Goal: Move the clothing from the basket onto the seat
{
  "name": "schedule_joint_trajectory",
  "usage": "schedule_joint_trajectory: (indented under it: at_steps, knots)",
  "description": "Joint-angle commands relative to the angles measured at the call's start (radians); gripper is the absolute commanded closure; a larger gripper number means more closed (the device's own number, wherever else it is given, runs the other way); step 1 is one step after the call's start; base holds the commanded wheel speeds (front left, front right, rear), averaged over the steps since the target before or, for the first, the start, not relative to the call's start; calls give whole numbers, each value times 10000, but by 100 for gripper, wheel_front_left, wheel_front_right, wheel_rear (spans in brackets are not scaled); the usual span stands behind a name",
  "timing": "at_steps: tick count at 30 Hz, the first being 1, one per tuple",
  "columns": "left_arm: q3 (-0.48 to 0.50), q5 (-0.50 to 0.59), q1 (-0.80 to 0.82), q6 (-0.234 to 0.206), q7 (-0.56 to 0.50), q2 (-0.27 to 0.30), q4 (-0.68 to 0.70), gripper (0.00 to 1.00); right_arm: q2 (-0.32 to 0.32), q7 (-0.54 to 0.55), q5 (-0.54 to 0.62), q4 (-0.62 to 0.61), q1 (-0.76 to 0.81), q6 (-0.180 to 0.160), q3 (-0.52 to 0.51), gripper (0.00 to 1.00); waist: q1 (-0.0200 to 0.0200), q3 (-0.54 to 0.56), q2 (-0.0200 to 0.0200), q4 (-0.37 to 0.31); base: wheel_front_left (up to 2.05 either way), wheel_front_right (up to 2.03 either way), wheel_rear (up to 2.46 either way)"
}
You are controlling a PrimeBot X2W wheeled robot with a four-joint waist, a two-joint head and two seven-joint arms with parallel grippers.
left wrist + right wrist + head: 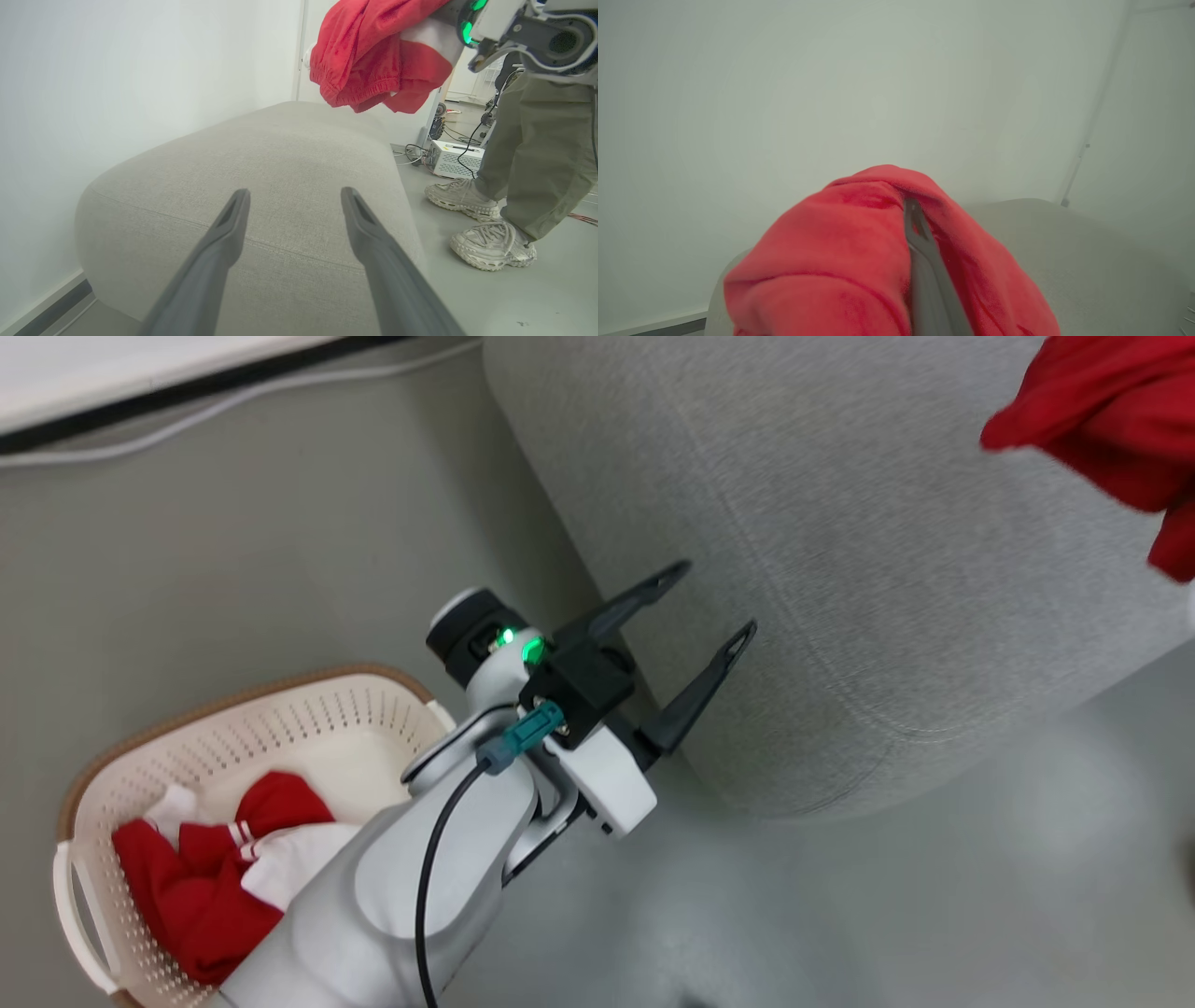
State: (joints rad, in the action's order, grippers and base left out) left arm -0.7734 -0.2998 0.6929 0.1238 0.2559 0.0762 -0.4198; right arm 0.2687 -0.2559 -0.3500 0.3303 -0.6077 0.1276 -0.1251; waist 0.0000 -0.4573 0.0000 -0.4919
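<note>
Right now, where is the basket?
Head view, lower left: the basket sits on the floor, left of the grey seat, with red clothing inside.

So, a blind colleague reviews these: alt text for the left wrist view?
A red garment hangs from the right arm above the far end of a grey sofa. The left hand, dark fingers open, points at the sofa; a person in pale sneakers stands at right.

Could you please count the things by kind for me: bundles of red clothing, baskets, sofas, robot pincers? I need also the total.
Bundles of red clothing: 2
Basket: 1
Sofa: 1
Pincers: 2, the left pincer open, the right pincer shut on red clothing
Total: 6
</note>
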Motion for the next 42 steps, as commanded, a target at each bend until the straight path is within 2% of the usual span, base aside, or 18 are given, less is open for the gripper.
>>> schedule_joint_trajectory:
  at_steps: [1, 11, 17, 21, 25, 30, 35, 39, 41, 42]
  knots:
    - [281, 187, 529, 69, 59, -61, 441, 0, 338, -59, -31, -35, -382, 31, -91, 100, 0, -835, 0, 484, 0, 0, 0]
    - [-69, 553, 1258, 69, 59, -96, 752, 0, 1177, -59, 33, 1353, -2636, 31, -928, 100, 0, -2205, 0, 1062, 0, 0, 0]
    - [-243, 576, 1546, 69, 59, -73, 679, 0, 1751, -59, 438, 2669, -3973, 31, -1592, 100, 0, -2931, 0, 1418, 0, 0, 0]
    - [-363, 598, 1681, 69, 59, -76, 665, 0, 1858, -59, 385, 3523, -4800, 31, -2233, 100, 0, -3267, 0, 1625, 0, 0, 0]
    - [-390, 574, 1792, 69, 59, -89, 658, 0, 2241, -59, 924, 4496, -5900, 31, -2625, 100, 0, -3634, 0, 1956, 0, 0, 0]
    - [-415, 597, 1774, 69, 59, -126, 739, 0, 2680, -59, 1554, 5391, -6885, 31, -3601, 100, 0, -3962, 0, 2429, 0, 0, 0]
    - [-324, 590, 1734, 69, 59, -174, 864, 0, 2816, -59, 2357, 6258, -7266, 31, -4751, 100, 0, -4165, 0, 2805, 0, 0, 0]
    - [-288, 547, 1677, 69, 59, -211, 945, 0, 2535, -59, 2886, 6816, -7077, 31, -5278, 100, 0, -4118, 0, 3043, 0, 0, 0]
    - [-189, 521, 1658, 69, 59, -228, 922, 0, 2211, -59, 2915, 6942, -6760, 31, -5380, 0, 0, -3990, 0, 3155, 0, 0, 0]
    - [-135, 515, 1643, 69, 59, -233, 917, 0, 2098, -59, 2887, 6934, -6601, 31, -5337, 0, 0, -3929, 0, 3177, 0, 0, 0]
